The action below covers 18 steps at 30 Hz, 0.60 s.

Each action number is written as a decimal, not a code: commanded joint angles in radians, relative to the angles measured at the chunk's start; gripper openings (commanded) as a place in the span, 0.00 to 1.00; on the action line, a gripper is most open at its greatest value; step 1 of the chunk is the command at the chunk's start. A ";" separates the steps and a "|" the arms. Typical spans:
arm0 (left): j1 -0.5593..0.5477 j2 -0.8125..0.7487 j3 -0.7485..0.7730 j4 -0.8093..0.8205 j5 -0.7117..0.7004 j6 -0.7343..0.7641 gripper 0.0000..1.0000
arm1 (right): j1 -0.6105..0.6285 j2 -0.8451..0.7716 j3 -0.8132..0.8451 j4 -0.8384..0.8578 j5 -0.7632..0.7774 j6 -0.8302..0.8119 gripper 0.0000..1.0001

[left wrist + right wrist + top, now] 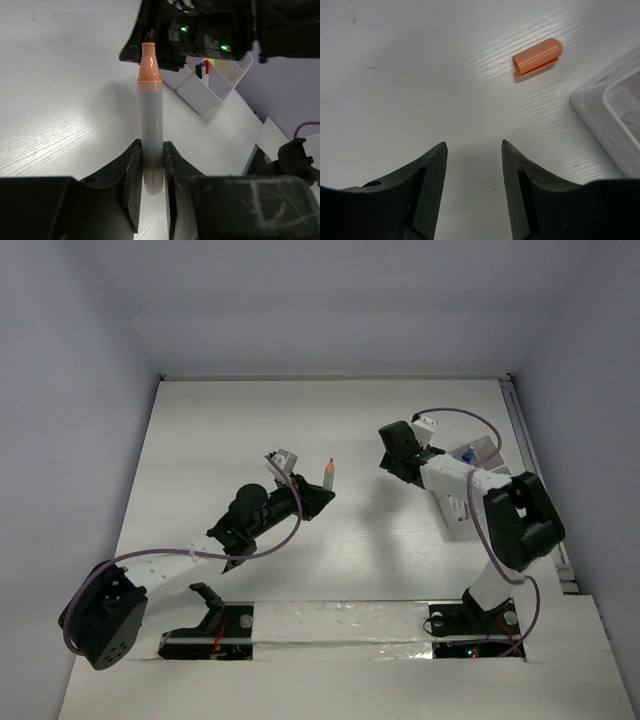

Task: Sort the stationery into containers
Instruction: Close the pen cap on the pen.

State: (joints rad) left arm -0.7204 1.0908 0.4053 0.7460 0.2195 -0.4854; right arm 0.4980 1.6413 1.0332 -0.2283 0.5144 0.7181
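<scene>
Marker [150,125], light, stiff and slick, is pinched near its tail by the left gripper [151,150]. A matching orange cap [538,56] lies beside the container [585,97]; the spread right gripper [473,147] should take it crosswise.

One orange-tipped marker [150,115]; one orange cap [538,56]; at least three container compartments [200,97]; two grippers: left gripper [151,150], right gripper [473,145].

No text, label, brand or number can be read in any view. The white tube [150,110] clamped in the left gripper [151,146] shows a plain barrel.
</scene>
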 commanded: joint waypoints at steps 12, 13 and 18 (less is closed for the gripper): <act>-0.085 -0.111 -0.051 0.116 -0.014 -0.013 0.00 | -0.048 0.278 0.235 -0.302 0.305 0.589 0.66; -0.085 -0.111 -0.052 0.116 -0.014 -0.013 0.00 | -0.049 0.282 0.237 -0.312 0.303 0.607 0.66; -0.094 -0.105 -0.051 0.125 -0.006 -0.015 0.00 | -0.084 0.284 0.231 -0.330 0.340 0.659 0.66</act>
State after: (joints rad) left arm -0.8074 0.9993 0.3660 0.7975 0.2092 -0.4961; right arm 0.4381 1.9282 1.2358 -0.5152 0.7708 1.2785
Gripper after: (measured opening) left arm 0.153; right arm 0.660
